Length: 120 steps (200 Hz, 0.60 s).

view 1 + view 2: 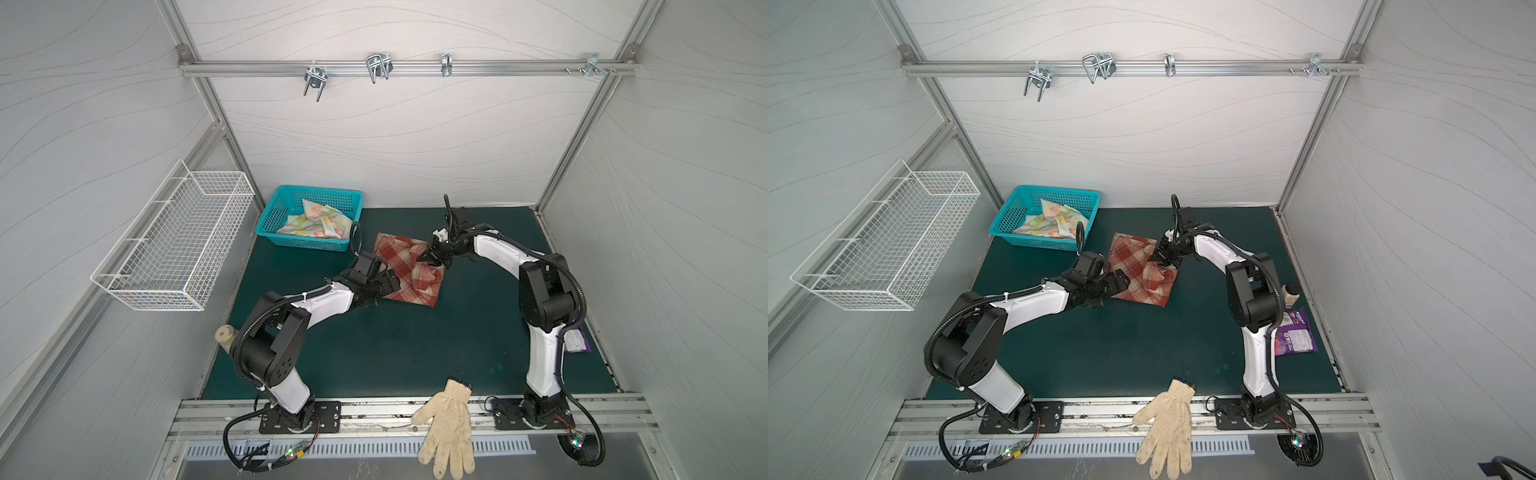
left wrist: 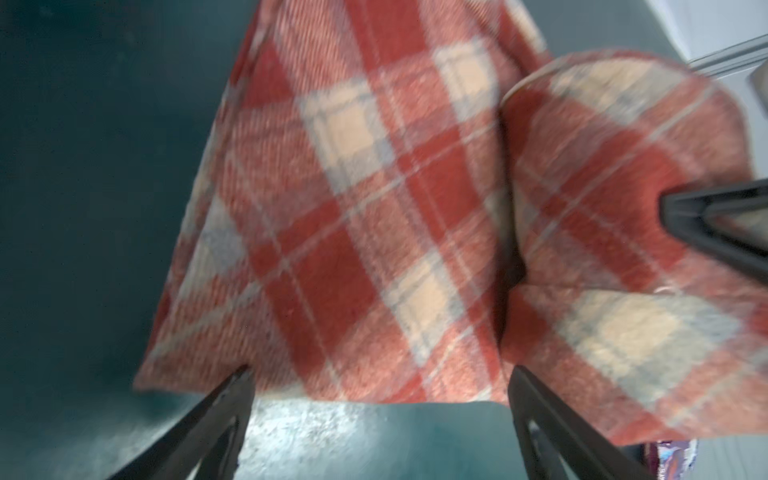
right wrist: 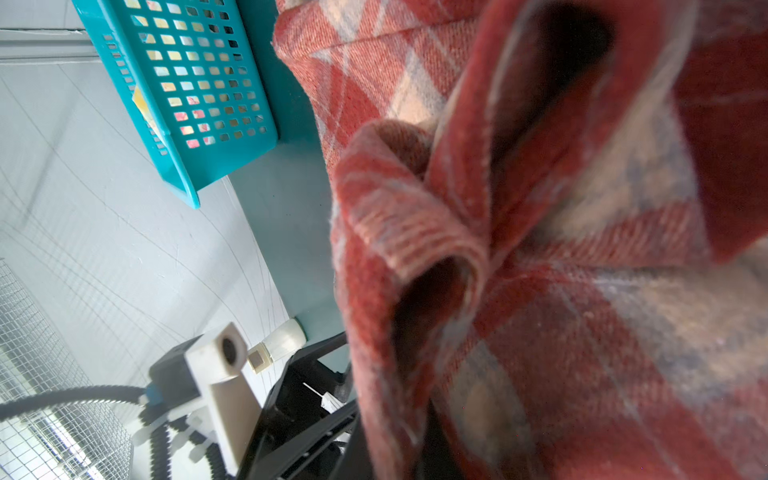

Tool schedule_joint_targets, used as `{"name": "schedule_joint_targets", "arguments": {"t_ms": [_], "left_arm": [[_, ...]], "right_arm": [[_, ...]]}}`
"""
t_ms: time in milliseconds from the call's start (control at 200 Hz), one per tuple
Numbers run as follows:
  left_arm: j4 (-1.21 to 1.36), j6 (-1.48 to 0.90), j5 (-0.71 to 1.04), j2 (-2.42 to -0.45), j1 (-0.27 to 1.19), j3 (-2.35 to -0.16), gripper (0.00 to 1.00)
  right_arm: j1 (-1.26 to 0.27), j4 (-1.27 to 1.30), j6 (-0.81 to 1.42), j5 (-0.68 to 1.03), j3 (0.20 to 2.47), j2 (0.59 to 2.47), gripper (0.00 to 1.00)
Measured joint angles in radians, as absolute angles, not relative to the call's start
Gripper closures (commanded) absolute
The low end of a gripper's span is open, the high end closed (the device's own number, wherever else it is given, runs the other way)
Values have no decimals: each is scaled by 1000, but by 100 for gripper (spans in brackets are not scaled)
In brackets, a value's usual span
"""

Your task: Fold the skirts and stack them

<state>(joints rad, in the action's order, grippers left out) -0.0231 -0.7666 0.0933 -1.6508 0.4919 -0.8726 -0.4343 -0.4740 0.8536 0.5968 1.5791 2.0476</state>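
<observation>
The rust-red and cream plaid skirt (image 1: 409, 272) (image 1: 1142, 276) lies rumpled on the green mat (image 1: 415, 345) in both top views. My right gripper (image 1: 427, 257) (image 1: 1158, 259) is shut on a raised fold at its right side, and the cloth (image 3: 561, 291) bunches over the jaws in the right wrist view. My left gripper (image 2: 380, 374) (image 1: 380, 286) is open and low at the skirt's left edge (image 2: 332, 232), with bare mat between its fingers. The right gripper's fingers (image 2: 715, 228) pinch the lifted fold. The pastel floral skirt (image 1: 316, 224) (image 1: 1054, 224) lies crumpled in the teal basket (image 1: 320, 192).
A white wire basket (image 1: 178, 249) hangs on the left wall. A cream knitted glove (image 1: 446, 424) lies over the front rail. A purple packet (image 1: 1296, 332) and a small bottle (image 1: 1291, 293) sit by the right arm's base. Another bottle (image 1: 226, 336) stands behind the left arm.
</observation>
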Motion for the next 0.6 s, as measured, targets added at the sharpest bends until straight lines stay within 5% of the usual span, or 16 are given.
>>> {"name": "schedule_joint_targets", "arguments": {"t_ms": [600], "left_arm": [[93, -767, 89, -1736, 485, -865, 4]], "right_arm": [[-451, -333, 967, 604, 1553, 2051, 78]]}}
